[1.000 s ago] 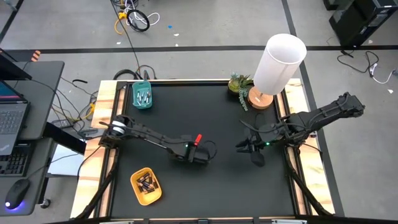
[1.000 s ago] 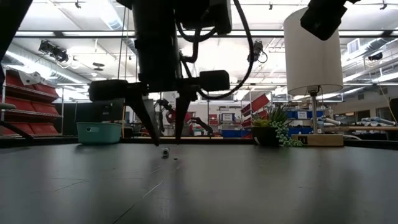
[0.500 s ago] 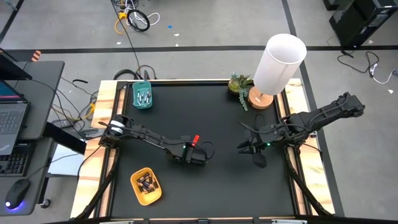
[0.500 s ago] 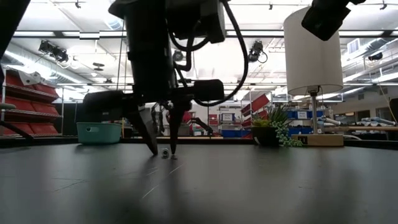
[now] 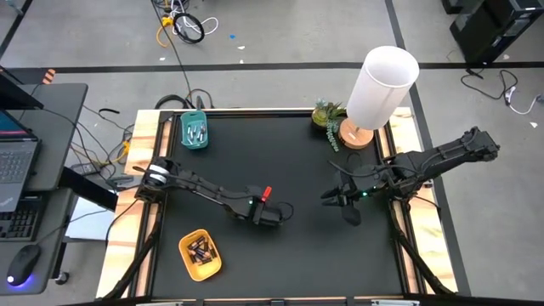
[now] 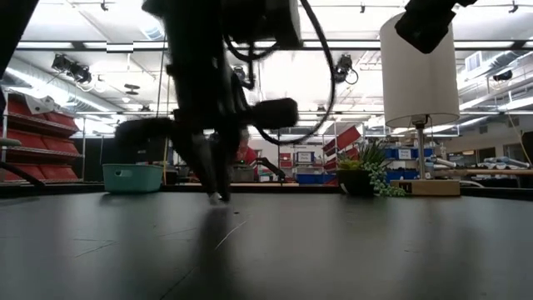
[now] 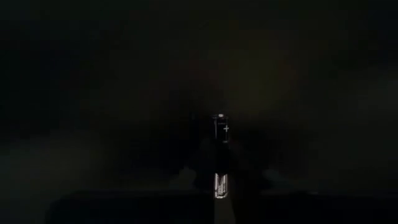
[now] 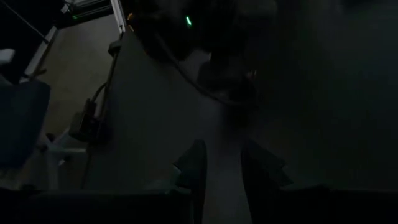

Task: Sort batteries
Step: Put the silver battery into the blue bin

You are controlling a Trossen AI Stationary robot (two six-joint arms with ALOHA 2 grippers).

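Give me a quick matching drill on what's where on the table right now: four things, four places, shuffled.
Things:
1. yellow tray
2. teal tray
3. lamp
4. left gripper

Places:
A. far right corner, beside the small plant
B. near left corner, dark batteries inside
C. mid-table, down at the mat
D. far left corner, pale batteries inside

Pairs: 1-B, 2-D, 3-A, 4-C

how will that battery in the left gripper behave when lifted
The battery is a slim, smooth cylinder, so it could slip or swivel in the left gripper. If dropped on the flat black table, it would likely roll.
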